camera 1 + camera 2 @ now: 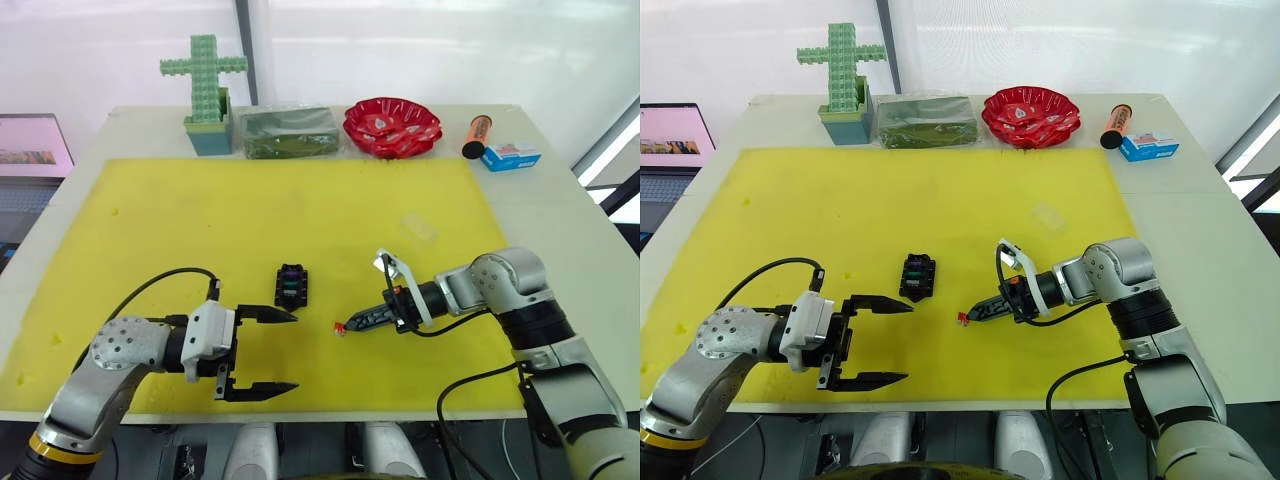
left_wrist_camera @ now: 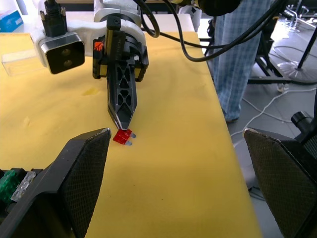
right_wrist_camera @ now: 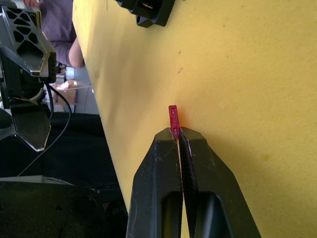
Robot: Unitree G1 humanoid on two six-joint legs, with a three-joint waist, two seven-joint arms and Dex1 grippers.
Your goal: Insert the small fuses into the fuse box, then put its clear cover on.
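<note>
Left gripper (image 1: 258, 353): nearest the camera, low over the near edge of the yellow mat (image 1: 200, 230); its two black fingers are spread wide with nothing between them, pointing toward the robot's right.
Right gripper (image 1: 350, 323): fingers pressed together on the red fuse (image 1: 341, 327), pointing toward the robot's left, tips just above the mat.
Red fuse: tiny translucent red blade piece, pinched at the very fingertips; the left wrist view shows two small metal prongs (image 2: 130, 139) sticking out of its red body (image 2: 120, 136); the right wrist view shows it edge-on as a thin red strip (image 3: 173, 118) jutting past the fingertips.
Fuse box (image 1: 291, 284): small black rectangular block lying flat on the mat, between the two grippers and a little farther from the robot; near the red fuse but apart from it. A purplish piece and a green piece sit in its top slots; the left wrist view shows a green (image 2: 7, 181) and a greyish piece at its corner.
Clear cover (image 1: 419, 226): faint transparent rectangle on the mat, beyond the right gripper, well apart from the fuse box.
Back of table: green block cross (image 1: 205, 80), dark green box (image 1: 286, 131), red bowl (image 1: 392, 127), orange cylinder (image 1: 476, 136), blue-and-white box (image 1: 509, 156).
Person: plaid trouser legs (image 2: 240, 54) standing by the table edge in the left wrist view.
</note>
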